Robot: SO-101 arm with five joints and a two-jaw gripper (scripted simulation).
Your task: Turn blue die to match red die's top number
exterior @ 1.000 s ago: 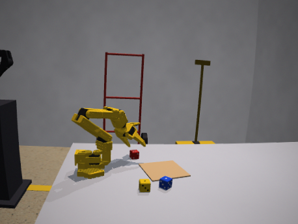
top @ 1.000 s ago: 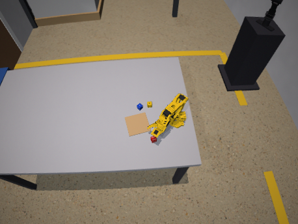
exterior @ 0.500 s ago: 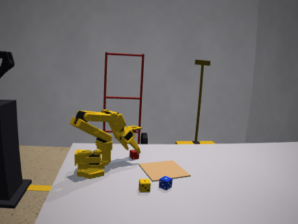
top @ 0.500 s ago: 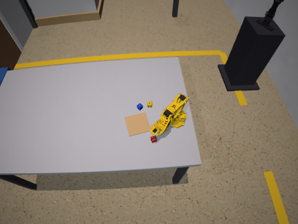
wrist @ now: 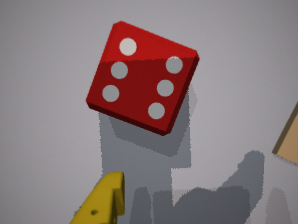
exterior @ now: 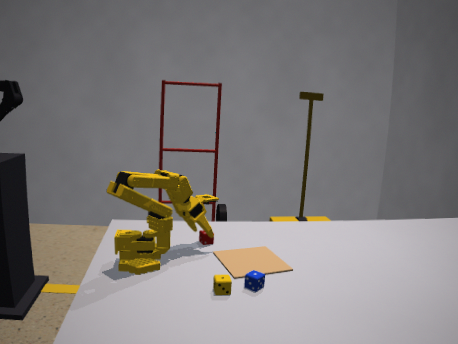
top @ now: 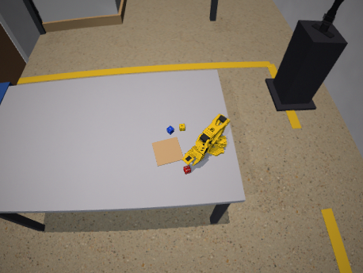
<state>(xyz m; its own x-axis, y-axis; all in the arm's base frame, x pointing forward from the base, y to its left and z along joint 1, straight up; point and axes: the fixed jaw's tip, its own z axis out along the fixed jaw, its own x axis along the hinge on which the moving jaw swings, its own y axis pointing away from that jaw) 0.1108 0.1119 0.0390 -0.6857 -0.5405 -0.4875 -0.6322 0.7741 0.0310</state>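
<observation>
The red die (top: 187, 170) (exterior: 205, 237) (wrist: 142, 80) lies on the table just off the mat's near corner; the face towards the wrist camera shows six pips. My gripper (top: 189, 159) (exterior: 207, 231) hangs tilted down just short of the red die, partly open, with nothing between its fingers. One yellow jaw tip (wrist: 107, 197) shows in the wrist view, short of the die. The blue die (top: 170, 129) (exterior: 255, 281) lies on the table off the tan mat (top: 167, 151) (exterior: 252, 260) (wrist: 290, 140), beside the yellow die (top: 182, 127) (exterior: 222, 284). I cannot read the blue die's top number.
The arm's base (top: 217, 146) (exterior: 137, 250) stands near the table's right edge (top: 234, 139). A black pillar (top: 309, 59) (exterior: 10, 225) stands on the floor beyond that edge. A red hand truck (exterior: 190, 150) and a post (exterior: 307, 150) stand behind the table.
</observation>
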